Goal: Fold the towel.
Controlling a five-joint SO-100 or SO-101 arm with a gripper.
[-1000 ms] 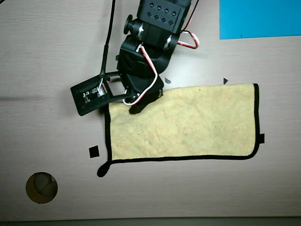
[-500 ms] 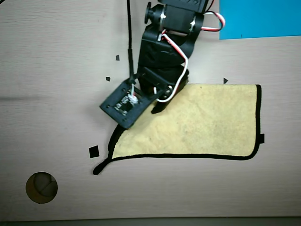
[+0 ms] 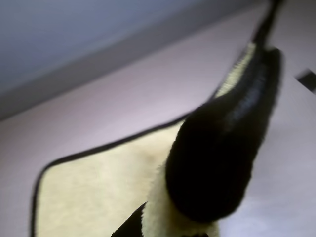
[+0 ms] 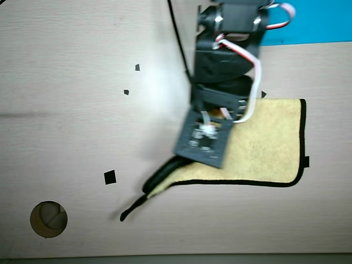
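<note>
Jaws (image 3: pixel 197 217) clamped on towel (image 4: pixel 269 146) corner, lifted clear of counter (image 4: pixel 66 82) | towel's other end lies flat near counter's right edge | I judge fold half-made; carry-over and release remain.

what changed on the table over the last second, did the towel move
Yes. The arm swung to the right in the overhead view, dragging the towel's left edge up and over toward the right, so less of it lies flat. The tool is hidden under the arm, apparently gripping that corner. The towel's right edge, the blue sheet and the black square marker stayed put.
</note>
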